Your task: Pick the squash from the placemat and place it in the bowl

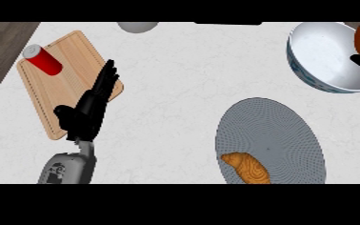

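The squash (246, 168), orange-brown and oblong, lies on the near left part of the grey oval placemat (275, 133) at the lower right. The white bowl (318, 52) with a blue rim stands beyond the placemat at the right edge, tilted toward me and showing a sliver of something orange inside. My left hand (88, 108) rests open at the left, fingers straight and pointing away over the edge of a wooden cutting board, far from the squash. A small black shape (355, 58) at the right edge over the bowl may be part of my right hand; its fingers are cut off.
A wooden cutting board (67, 83) lies at the left with a red can (42, 59) on its far corner. A grey rounded object (138, 26) sits at the back edge. White marble counter stretches between the board and the placemat.
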`<state>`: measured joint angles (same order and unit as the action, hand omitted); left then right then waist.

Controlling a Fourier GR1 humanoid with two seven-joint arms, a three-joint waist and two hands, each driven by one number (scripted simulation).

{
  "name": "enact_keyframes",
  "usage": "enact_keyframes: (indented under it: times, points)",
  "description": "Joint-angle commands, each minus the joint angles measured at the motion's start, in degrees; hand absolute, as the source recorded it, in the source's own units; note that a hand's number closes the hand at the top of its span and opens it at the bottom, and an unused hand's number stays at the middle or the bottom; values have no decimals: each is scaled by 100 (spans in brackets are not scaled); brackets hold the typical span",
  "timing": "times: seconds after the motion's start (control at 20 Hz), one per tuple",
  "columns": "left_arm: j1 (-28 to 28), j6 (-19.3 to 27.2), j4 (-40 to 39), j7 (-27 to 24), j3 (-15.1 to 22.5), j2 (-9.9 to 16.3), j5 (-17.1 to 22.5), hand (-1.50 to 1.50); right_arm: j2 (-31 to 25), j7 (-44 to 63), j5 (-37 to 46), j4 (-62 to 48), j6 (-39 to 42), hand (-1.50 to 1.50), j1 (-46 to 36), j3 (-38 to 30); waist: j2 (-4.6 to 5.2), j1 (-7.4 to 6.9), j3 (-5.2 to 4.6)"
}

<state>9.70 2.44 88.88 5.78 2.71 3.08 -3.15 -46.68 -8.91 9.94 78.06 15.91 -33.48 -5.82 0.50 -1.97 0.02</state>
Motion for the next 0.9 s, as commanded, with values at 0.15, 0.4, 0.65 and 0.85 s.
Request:
enact_keyframes:
  times: [0.15,0.4,0.65,0.85]
  points:
    - [45,-1,-211,-149,-11,-51,-24,0,196,-1464,1149,-2534,-617,150,-905,242,23,-20,2]
    - [-1,-4,-369,-276,-43,-75,-20,0,710,-2019,1775,-3917,-1400,150,-1370,431,34,-32,4]
    - [-80,-129,34,-87,22,50,-9,0,516,-2406,1556,-5118,-460,150,-1486,280,47,-96,12]
    - [-75,2,9,-110,288,-208,-165,0,364,-2983,1659,-5778,149,-150,-1840,349,104,-220,23]
